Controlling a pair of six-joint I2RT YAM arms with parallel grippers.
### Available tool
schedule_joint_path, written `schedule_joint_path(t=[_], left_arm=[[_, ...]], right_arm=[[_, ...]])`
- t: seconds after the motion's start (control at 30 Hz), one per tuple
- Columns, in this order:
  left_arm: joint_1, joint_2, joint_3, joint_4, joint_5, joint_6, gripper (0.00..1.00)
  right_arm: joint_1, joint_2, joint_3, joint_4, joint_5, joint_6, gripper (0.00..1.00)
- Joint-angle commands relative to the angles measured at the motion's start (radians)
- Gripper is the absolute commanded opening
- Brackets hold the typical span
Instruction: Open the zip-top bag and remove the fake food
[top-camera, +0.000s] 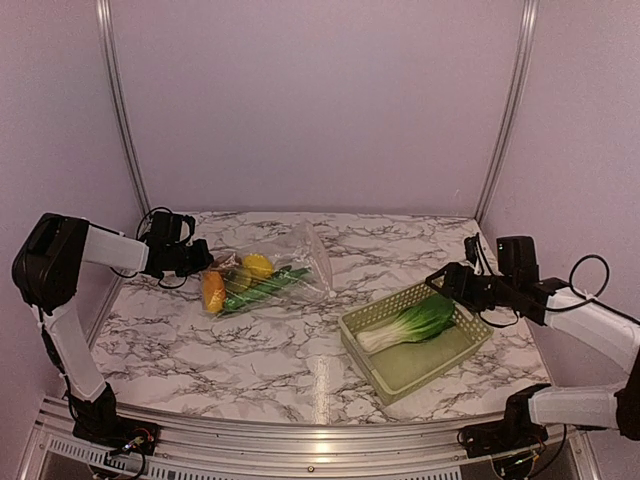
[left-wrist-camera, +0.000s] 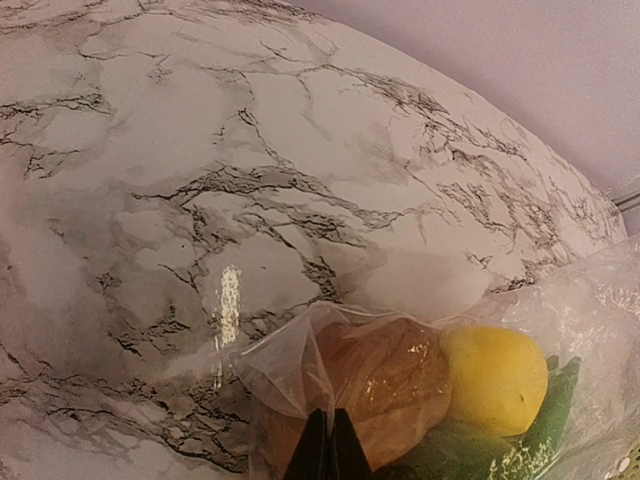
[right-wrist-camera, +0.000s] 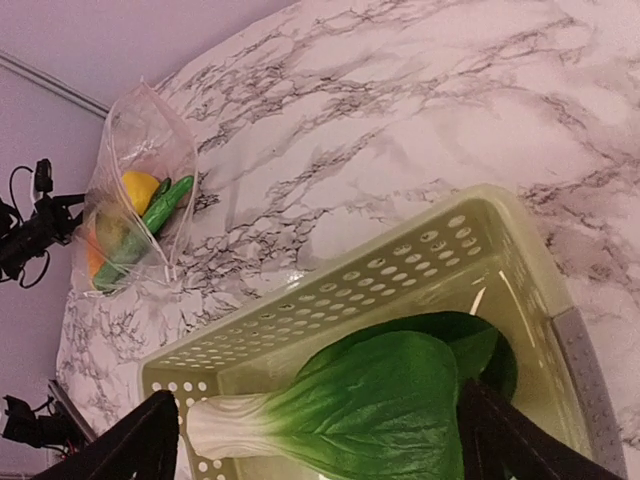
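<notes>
The clear zip-top bag (top-camera: 285, 268) lies at the table's left middle. It holds a yellow lemon (top-camera: 257, 265), an orange-yellow fruit (top-camera: 213, 290) and a dark green cucumber (top-camera: 265, 288). My left gripper (top-camera: 205, 262) is shut on a fold of the bag's plastic at its left end. The left wrist view shows the pinched bag (left-wrist-camera: 300, 365), a brown potato (left-wrist-camera: 385, 385) and the lemon (left-wrist-camera: 495, 378) inside. The green-white bok choy (top-camera: 410, 325) lies in the yellow-green basket (top-camera: 372, 312). My right gripper (top-camera: 447, 283) hangs open over its leafy end (right-wrist-camera: 370, 410), fingers wide on either side.
The basket's perforated wall (right-wrist-camera: 330, 300) stands at the right front of the marble table. The bag also shows far off in the right wrist view (right-wrist-camera: 140, 190). Purple walls and two metal poles close the back.
</notes>
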Motion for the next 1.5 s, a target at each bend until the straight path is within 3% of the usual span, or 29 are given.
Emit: schedule_joint_path(t=[0.0,0.17,0.37,0.73,1.1,1.47], left_arm=[[0.007,0.022,0.015,-0.022,0.007,0.02,0.0],[0.007,0.018,0.018,-0.044,0.01,0.032,0.0],[0.007,0.021,0.035,-0.072,0.035,0.043,0.0],[0.007,0.035,0.037,-0.046,0.092,0.045,0.0],[0.008,0.053,0.05,-0.045,0.113,0.059,0.0],[0.007,0.068,0.078,-0.051,0.135,0.081,0.0]], right_arm=[[-0.009,0.012,0.088,-0.04,0.148,-0.101,0.98],[-0.009,0.043,0.147,-0.02,0.18,-0.174,0.99],[-0.006,0.137,0.238,0.09,0.081,-0.22,0.97],[0.176,0.51,0.556,0.226,-0.001,-0.258,0.83],[0.215,0.889,0.805,0.245,-0.12,-0.3,0.53],[0.246,1.119,1.004,0.149,-0.162,-0.441,0.36]])
